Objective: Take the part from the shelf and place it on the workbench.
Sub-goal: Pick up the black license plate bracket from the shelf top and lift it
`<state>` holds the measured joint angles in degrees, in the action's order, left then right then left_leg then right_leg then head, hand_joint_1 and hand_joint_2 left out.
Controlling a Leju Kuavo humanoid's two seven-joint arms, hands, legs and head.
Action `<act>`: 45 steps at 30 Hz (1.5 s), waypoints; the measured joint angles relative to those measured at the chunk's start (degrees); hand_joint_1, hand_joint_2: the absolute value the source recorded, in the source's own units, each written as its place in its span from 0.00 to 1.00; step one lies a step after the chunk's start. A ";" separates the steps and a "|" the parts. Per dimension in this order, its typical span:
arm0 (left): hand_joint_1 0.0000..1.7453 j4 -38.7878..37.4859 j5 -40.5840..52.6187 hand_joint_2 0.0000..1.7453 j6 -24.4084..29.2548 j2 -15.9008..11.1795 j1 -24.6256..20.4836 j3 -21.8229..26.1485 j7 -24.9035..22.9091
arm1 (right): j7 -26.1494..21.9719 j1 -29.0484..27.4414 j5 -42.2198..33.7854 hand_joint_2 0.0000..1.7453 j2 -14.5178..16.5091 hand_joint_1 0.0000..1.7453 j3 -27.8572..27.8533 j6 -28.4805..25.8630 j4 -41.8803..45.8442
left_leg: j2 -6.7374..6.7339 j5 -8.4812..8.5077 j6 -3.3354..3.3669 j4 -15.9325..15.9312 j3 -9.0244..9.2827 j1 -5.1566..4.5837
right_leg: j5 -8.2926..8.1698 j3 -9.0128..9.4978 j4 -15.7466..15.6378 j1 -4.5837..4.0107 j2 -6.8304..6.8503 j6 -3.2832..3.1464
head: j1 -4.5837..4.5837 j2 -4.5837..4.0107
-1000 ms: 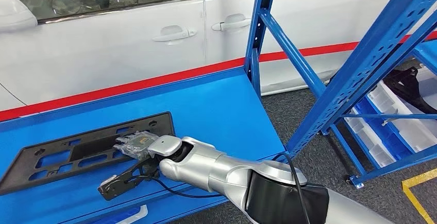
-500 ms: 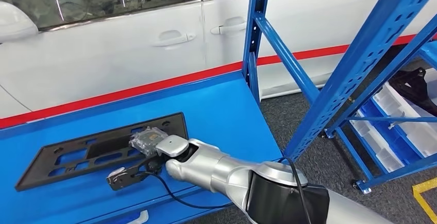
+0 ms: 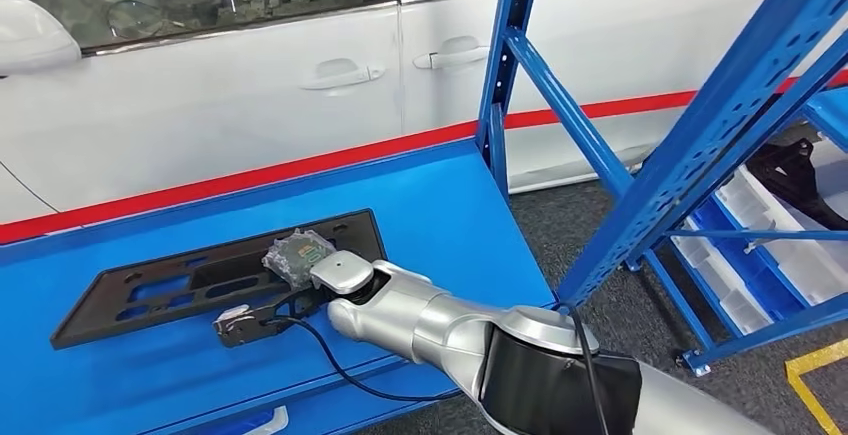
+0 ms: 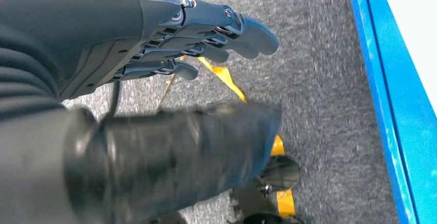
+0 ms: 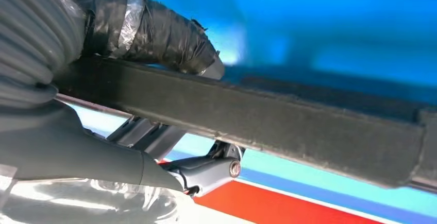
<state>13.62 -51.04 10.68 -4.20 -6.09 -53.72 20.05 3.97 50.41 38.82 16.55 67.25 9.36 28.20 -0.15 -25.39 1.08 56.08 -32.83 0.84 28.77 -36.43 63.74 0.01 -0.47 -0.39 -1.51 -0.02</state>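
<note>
We see our right hand (image 3: 300, 280) grasping the black part (image 3: 180, 285) on the blue workbench (image 3: 440, 215), our left hand (image 4: 170, 38) loose, holding nothing.

The part (image 3: 200, 285) is a long, flat black plastic panel with rectangular cut-outs and small holes. It lies over the blue workbench (image 3: 440, 215), well in from its right end, long side along the bench's front edge. In the right wrist view its dark edge (image 5: 288, 126) runs across the picture.

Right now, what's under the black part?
The black part lies over the blue workbench, the right hand gripping its near edge. Whether it rests flat is hidden.
</note>
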 joint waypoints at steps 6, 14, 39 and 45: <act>0.00 -0.02 -0.73 1.00 -0.91 0.04 0.05 0.02 -0.04 | -0.02 0.18 -0.02 1.00 -0.51 1.00 0.00 -1.05 0.08 | 0.09 -0.28 -0.07 0.56 -0.12 0.07 | 0.79 -3.49 6.89 0.55 0.21 0.48 | -0.06 0.00; 0.00 -0.07 -2.87 1.00 1.83 0.07 0.06 0.23 -0.05 | 2.89 2.02 0.73 1.00 -1.26 1.00 -0.44 -7.47 6.33 | 0.31 -2.20 -2.22 3.44 -1.84 0.11 | -2.85 0.90 -3.51 0.46 -0.16 -1.52 | 0.04 0.00; 0.00 -0.23 -4.22 1.00 9.12 0.05 0.08 0.81 -5.09 | 8.45 1.05 4.97 1.00 -6.97 1.00 -8.02 -17.08 30.06 | 0.25 -1.37 -0.84 2.81 -1.36 0.21 | -2.96 -1.74 -0.11 0.95 0.09 0.76 | -0.04 0.00; 0.00 -0.24 -4.28 1.00 9.63 0.25 0.14 0.81 -5.58 | 8.50 0.44 3.15 1.00 -7.95 1.00 -9.51 -17.40 34.94 | 0.18 -3.55 -2.37 5.49 -2.85 0.27 | -3.82 -1.48 -2.08 0.95 -0.14 -1.26 | 0.06 0.00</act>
<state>13.38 -55.32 20.31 -3.95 -5.95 -52.91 14.48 12.47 50.86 41.97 8.60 57.75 -8.04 63.14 0.03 -28.94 -1.29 61.57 -35.69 1.12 24.95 -37.91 61.66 0.96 -0.61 -1.64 -1.46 -0.02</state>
